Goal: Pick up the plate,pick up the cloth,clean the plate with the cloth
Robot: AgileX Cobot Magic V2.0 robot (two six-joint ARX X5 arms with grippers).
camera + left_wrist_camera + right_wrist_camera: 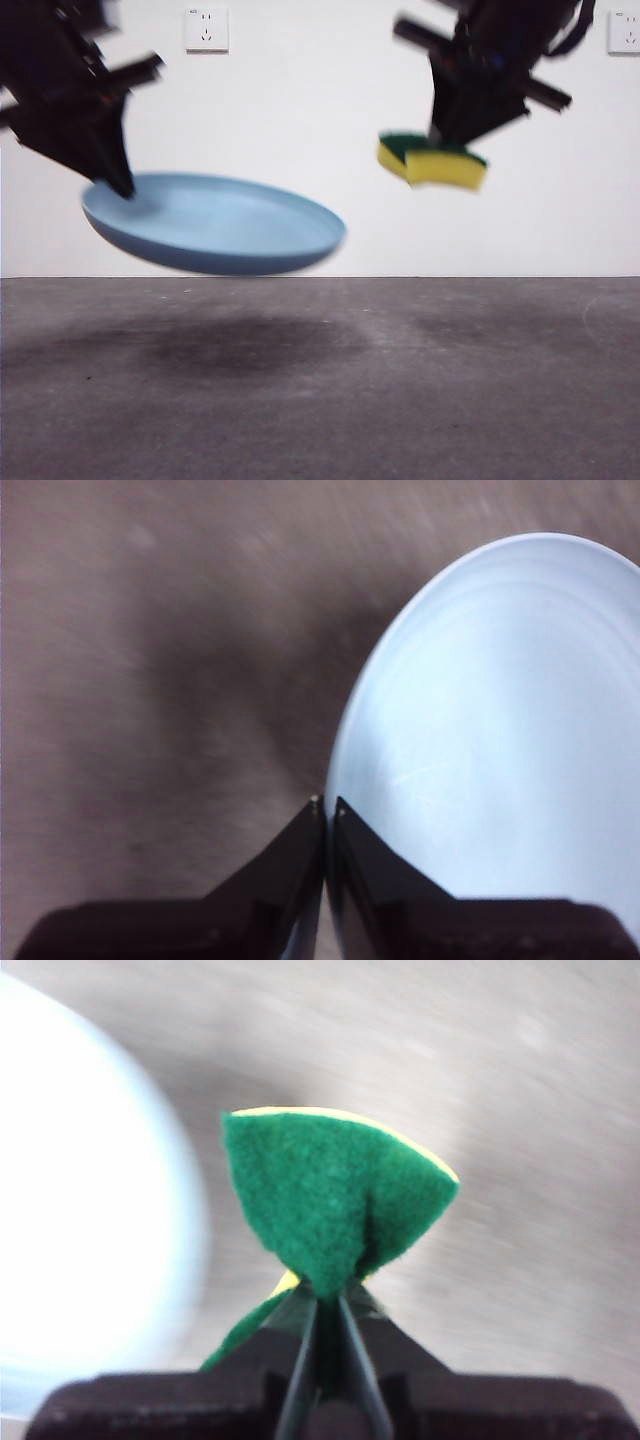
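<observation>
Overhead, both arms are off the grey matte table (320, 400), each carrying something in the air. To one side of the front view the left gripper (118, 180) pinches the rim of the wide, shallow, round light-blue plate (215, 225), which hangs tilted, its far edge lower, with a soft dark shadow on the table beneath it. From the left wrist, the two black jaws press together on the rim, one on each face, and the plate is cut off by the picture's edge.

Across from it, well apart from the plate, the right gripper (455, 140) holds the small yellow foam sponge with a dark green scouring layer (432, 160). Seen from the right wrist, the jaws are squeezed tight on the sponge (335, 1205), folding its green face into a fan; only a thin yellow edge shows. Both arms and the sponge are blurred, so fine detail is hard to make out. Two white wall sockets (206, 29) sit on the wall behind, one cropped at the frame's side.
</observation>
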